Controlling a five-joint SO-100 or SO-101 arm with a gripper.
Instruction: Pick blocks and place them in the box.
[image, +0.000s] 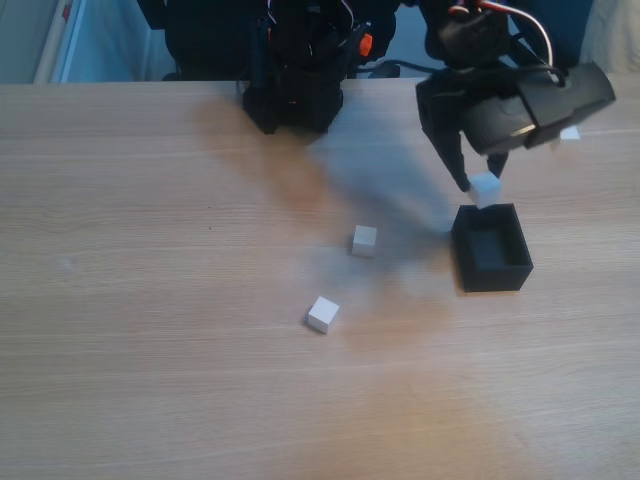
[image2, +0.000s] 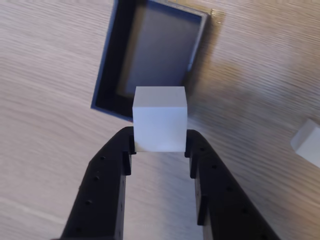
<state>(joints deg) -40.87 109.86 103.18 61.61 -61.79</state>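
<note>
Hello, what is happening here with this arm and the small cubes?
The arm's gripper holds one white block between its jaws, above the near edge of the open black box. The box looks empty in the wrist view. In the fixed view, two more blocks lie on the wooden table to the left of the box: one nearer to it, one further forward. Another block lies behind the arm.

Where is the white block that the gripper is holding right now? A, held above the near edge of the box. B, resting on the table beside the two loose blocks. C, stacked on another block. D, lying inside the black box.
A: in the wrist view the gripper clamps the block over the box rim, and the fixed view shows the block off the table.
</note>
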